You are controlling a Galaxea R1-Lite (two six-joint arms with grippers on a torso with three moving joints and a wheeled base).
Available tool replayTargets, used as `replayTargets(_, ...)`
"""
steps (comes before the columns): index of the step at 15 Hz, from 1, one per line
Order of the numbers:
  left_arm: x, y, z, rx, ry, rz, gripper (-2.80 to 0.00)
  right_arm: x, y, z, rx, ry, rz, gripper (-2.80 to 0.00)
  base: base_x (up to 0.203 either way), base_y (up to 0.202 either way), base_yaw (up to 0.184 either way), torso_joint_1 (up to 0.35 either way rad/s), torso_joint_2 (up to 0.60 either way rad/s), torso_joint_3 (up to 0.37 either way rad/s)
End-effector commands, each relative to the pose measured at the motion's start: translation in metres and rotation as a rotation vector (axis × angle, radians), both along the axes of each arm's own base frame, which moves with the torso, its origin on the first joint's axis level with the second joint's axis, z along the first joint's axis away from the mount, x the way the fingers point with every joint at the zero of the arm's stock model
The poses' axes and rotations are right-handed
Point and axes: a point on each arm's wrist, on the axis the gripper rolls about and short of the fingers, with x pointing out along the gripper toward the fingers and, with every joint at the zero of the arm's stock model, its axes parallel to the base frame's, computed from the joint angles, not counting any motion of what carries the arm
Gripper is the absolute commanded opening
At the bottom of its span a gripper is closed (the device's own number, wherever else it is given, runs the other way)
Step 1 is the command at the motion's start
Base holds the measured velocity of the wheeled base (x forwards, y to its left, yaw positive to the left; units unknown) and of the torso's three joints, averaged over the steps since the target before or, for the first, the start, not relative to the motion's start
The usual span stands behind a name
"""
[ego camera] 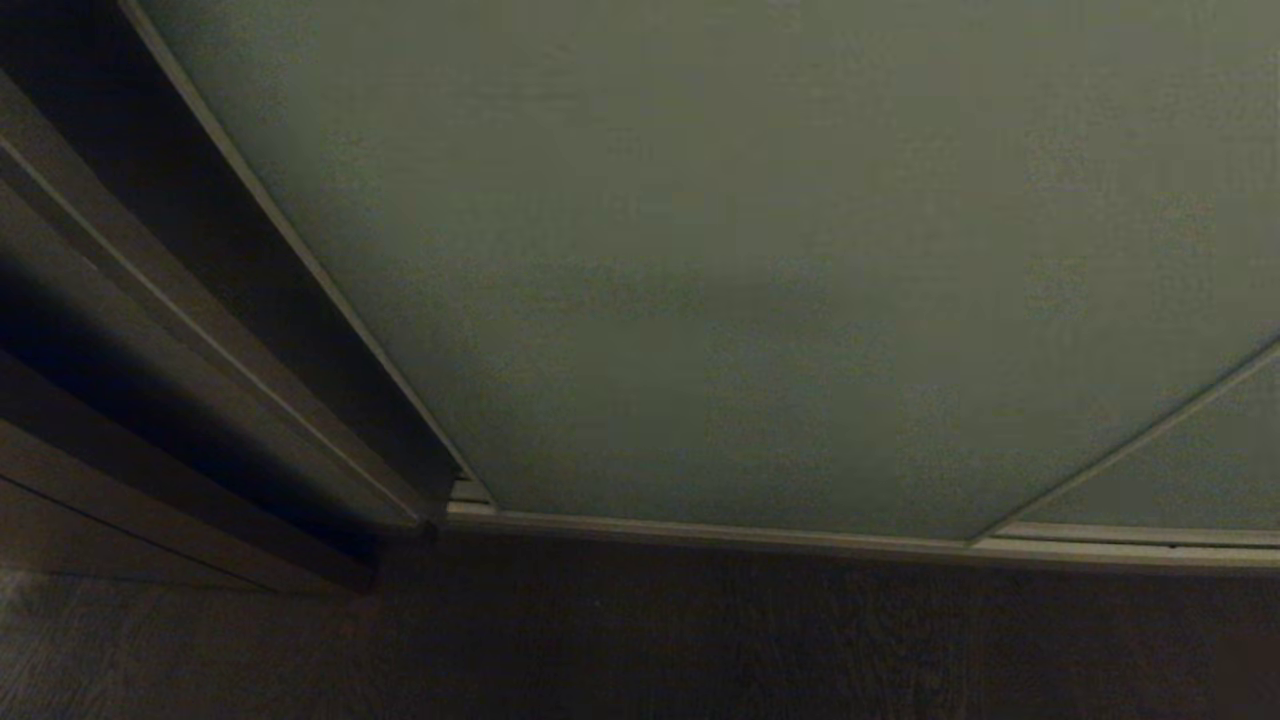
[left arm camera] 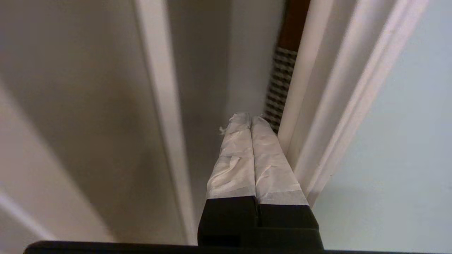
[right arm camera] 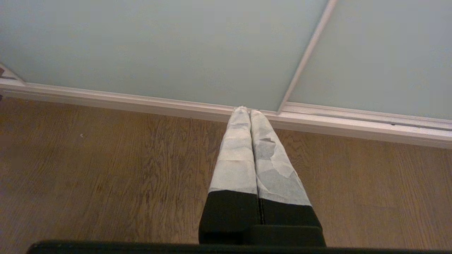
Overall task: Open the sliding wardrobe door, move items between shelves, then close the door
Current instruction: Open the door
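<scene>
wardrobe door nearly closed, left gripper at its edge

wood floor [right arm camera: 106, 176] lies nearest, brown and grained, running up to a pale bottom track [right arm camera: 141, 102] along the foot of the wardrobe. over this floor hangs the right gripper [right arm camera: 246, 110], its taped fingers [right arm camera: 236, 155] clenched together with nothing between them, tips pointing toward the track where two panels meet. neither arm shows in the head view.

beyond the track stands the sliding wardrobe door [ego camera: 760, 260], a wide grey-green panel in a thin beige frame, filling most of the head view. a second panel [ego camera: 1190, 470] of the same kind sits to its right, the two overlapping at a slim vertical strip. at the door's left edge is a pale side panel [ego camera: 150, 330].

up at that left edge, the left gripper [left arm camera: 250, 116] is clenched too, its taped fingers [left arm camera: 268, 158] pressed flat against each other and holding nothing. its tips sit just beside the door's pale frame [left arm camera: 317, 106]. a narrow gap there shows a sliver of a black-and-white checked pillow [left arm camera: 280, 84] inside. whether the tips touch the frame cannot be told.
</scene>
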Motion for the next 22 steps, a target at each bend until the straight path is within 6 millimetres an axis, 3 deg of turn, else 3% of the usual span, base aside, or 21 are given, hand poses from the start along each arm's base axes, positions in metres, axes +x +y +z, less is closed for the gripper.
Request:
replayTargets(1,-0.002,-0.008,0.002,0.003,0.005,-0.04,-2.8,0.0,0.0,0.0,-0.001,0.002,0.0,-2.8,0.0,0.0,0.0,0.0,0.0,0.0)
replayTargets(6,0.009,-0.031,-0.003,0.025,0.055,-0.129,-2.8,0.0,0.0,0.0,0.001,0.002,0.0,-2.8,0.0,0.0,0.0,0.0,0.0,0.0)
replayTargets(12,0.016,-0.074,-0.007,0.029,0.105,-0.286,-2.8,0.0,0.0,0.0,0.001,0.002,0.0,-2.8,0.0,0.0,0.0,0.0,0.0,0.0)
replayTargets(20,0.017,-0.151,-0.016,0.053,0.147,-0.547,-2.8,0.0,0.0,0.0,0.0,0.002,0.0,-2.8,0.0,0.0,0.0,0.0,0.0,0.0)
replayTargets(22,0.017,-0.152,-0.015,0.044,0.145,-0.526,-2.8,0.0,0.0,0.0,0.001,0.002,0.0,-2.8,0.0,0.0,0.0,0.0,0.0,0.0)
